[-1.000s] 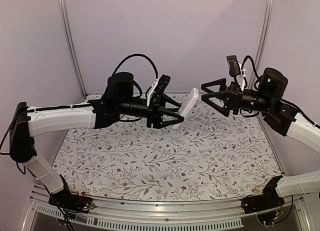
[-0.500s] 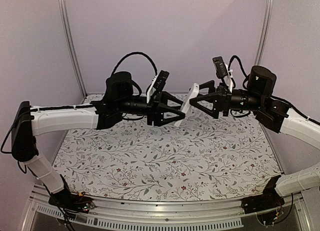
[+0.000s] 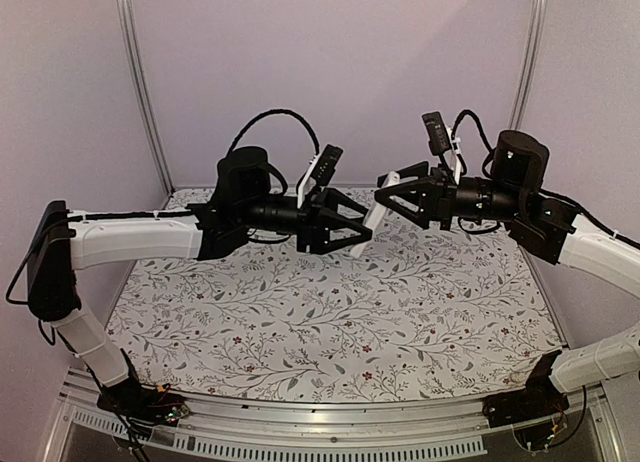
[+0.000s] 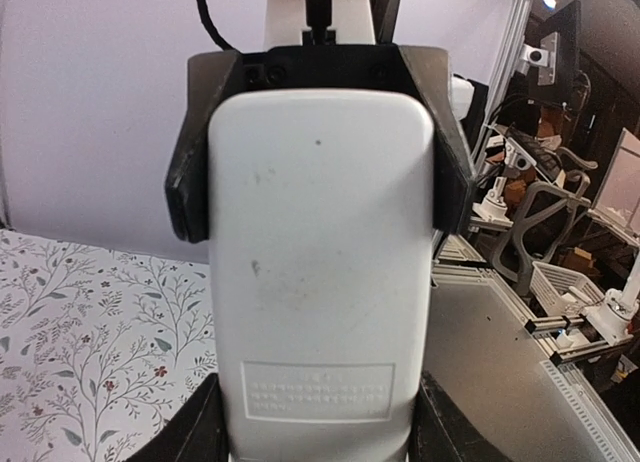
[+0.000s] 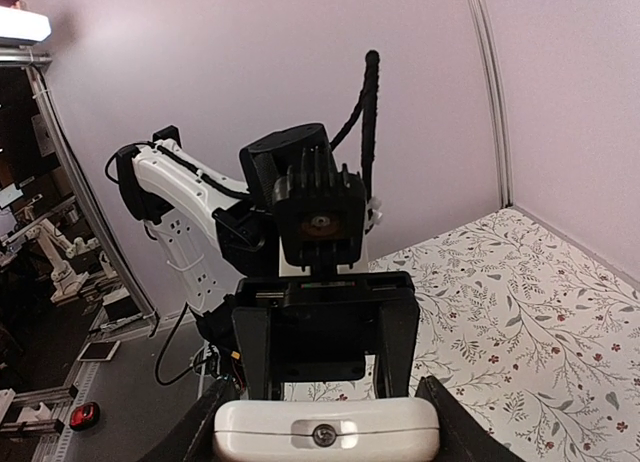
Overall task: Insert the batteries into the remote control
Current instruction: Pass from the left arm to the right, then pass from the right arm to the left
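**Both my grippers meet on the remote control above the table**

Left arm: my upper link rises from the base at the near left corner. The white forearm runs level toward the middle, and the wrist points right, well above the floral table (image 3: 330, 322). My left gripper (image 3: 358, 228) is at a middling width, clamped on the lower part of the remote control (image 3: 375, 214). Its own wrist view shows the white back of the handset filling the space between its fingers (image 4: 200, 437), with the embossed label panel at the near end.

Centre: the remote control hangs in the air between the two wrists. It is tilted, with its upper end leaning right and away, and it touches nothing but the two grippers.

Right arm: my right gripper (image 3: 388, 194) faces left and takes the upper end of the handset at a similar middling width. Seen from the left wrist, its black fingers (image 4: 186, 182) lie flush against both long edges. Its own wrist view shows the rounded white end cap (image 5: 327, 429) seated between the pads. Behind it the wrist is level. The white forearm slopes down and right, and the elbow folds back to the base at the near right corner.
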{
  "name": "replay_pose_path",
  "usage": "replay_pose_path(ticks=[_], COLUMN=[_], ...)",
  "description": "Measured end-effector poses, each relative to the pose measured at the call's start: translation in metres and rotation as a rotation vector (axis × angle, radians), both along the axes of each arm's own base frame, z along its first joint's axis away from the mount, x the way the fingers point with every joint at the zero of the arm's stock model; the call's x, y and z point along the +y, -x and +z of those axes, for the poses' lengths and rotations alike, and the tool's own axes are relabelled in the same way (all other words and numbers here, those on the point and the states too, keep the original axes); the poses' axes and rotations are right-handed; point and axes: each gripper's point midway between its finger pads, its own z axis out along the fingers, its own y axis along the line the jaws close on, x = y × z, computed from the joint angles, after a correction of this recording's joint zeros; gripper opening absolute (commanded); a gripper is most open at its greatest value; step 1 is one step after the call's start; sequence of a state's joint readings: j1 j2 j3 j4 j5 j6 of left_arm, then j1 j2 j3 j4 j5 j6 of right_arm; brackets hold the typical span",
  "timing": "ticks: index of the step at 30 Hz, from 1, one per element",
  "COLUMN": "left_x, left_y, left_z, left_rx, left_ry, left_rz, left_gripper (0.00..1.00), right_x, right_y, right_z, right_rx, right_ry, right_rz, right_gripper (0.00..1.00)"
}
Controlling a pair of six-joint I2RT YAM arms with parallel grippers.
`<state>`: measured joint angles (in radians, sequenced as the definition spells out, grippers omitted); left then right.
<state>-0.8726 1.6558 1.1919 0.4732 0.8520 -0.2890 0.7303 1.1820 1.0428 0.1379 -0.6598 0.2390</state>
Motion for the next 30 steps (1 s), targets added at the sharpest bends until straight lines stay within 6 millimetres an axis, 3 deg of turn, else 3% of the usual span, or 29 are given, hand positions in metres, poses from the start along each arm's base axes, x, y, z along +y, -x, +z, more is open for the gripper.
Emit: replay_pose_path(ticks=[3, 8, 18, 23, 30], left_x=[0.000, 0.002, 0.028, 0.013, -0.015], left_y=[-0.001, -0.023, -0.057, -0.058, -0.064], left_z=[-0.001, -0.010, 0.000, -0.017, -0.050], left_rx=[0.001, 0.005, -0.084, -0.110, -0.117], left_ry=[-0.003, -0.049, -0.157, -0.247, -0.378], left_rz=[0.007, 0.120, 0.413, 0.459, 0.484], left_gripper=[0.73, 0.79, 0.72, 0.62, 0.53], right_x=[0.000, -0.003, -0.013, -0.016, -0.016], right_y=[-0.002, -0.015, -0.062, -0.078, -0.091], right_z=[0.000, -0.013, -0.055, -0.072, -0.079], right_rx=[0.000, 0.041, 0.172, 0.248, 0.308], right_ry=[0.001, 0.041, 0.188, 0.235, 0.255], right_rz=[-0.011, -0.090, -0.346, -0.429, -0.483], right_gripper=[0.34, 0.29, 0.28, 0.26, 0.25])
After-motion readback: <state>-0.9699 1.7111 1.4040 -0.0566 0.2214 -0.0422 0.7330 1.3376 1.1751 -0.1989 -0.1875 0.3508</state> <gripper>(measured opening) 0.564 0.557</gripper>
